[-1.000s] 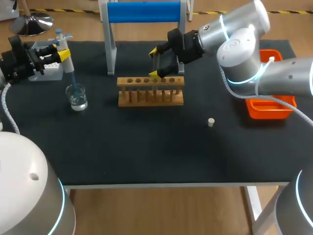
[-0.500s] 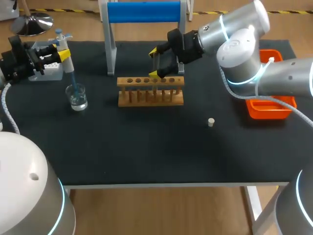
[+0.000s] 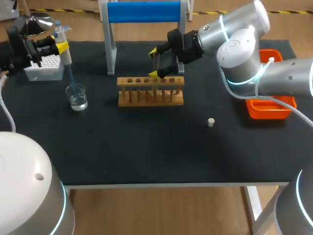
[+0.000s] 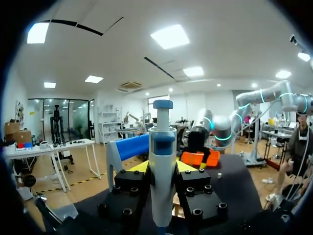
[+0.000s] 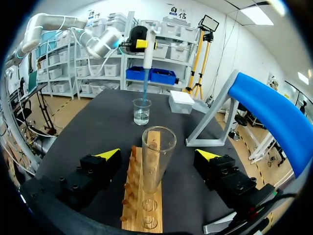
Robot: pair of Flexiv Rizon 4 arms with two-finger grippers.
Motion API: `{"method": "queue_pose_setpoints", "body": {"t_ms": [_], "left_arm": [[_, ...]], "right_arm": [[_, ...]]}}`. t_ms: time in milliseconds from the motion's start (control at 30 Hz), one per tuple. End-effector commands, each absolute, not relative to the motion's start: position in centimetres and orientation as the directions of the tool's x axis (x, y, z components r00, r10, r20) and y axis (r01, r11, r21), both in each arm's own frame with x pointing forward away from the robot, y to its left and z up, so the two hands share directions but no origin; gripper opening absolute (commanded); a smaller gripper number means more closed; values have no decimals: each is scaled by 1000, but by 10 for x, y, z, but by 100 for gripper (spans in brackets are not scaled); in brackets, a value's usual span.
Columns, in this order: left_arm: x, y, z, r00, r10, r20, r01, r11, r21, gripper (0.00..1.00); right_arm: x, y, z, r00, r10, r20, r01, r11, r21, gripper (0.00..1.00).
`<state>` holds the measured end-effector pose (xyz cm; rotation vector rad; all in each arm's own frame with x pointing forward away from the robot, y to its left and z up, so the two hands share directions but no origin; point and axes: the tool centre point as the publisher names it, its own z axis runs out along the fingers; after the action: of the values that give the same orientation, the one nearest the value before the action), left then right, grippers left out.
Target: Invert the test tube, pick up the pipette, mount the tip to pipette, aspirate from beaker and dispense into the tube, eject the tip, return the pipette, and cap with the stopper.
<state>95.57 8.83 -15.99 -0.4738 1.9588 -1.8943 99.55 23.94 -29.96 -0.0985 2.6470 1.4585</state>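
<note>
My left gripper [image 3: 53, 47] is shut on the white pipette [image 3: 62, 45], held upright at the table's far left. In the left wrist view the pipette [image 4: 163, 166] stands between the yellow fingertips of that gripper [image 4: 163, 169]. Its blue tip [image 3: 71, 78] points down, ending at the mouth of the glass beaker [image 3: 77, 96], which holds clear liquid. My right gripper [image 5: 158, 154] is open on either side of the glass test tube [image 5: 157, 161], which stands upright in the wooden rack [image 3: 150, 91]. The small stopper [image 3: 211, 122] lies on the mat, to the right of the rack.
A white tip box [image 3: 44, 67] sits behind the beaker at the far left. The stand with the blue roll [image 3: 144, 12] rises behind the rack. An orange tray [image 3: 268, 105] lies at the right edge under my right arm.
My left arm has risen and drawn back, lifting the pipette so its tip comes up out of the beaker's liquid. The right arm has not moved.
</note>
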Motion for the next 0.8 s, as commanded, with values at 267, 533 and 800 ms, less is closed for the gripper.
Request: {"method": "queue_pose_setpoints", "body": {"t_ms": [267, 533, 800], "left_arm": [[947, 64, -100, -865, -493, -89, 29, 129, -991, 0], [951, 23, -70, -884, -459, -87, 17, 154, -988, 0], [953, -20, -34, -909, -414, -40, -19, 137, -990, 0]], "right_arm": [[996, 239, -299, -991, -1, -134, -113, 535, 837, 100], [996, 239, -299, -991, -1, -134, -113, 535, 837, 100], [996, 239, -299, -991, -1, -134, -113, 535, 837, 100]]}}
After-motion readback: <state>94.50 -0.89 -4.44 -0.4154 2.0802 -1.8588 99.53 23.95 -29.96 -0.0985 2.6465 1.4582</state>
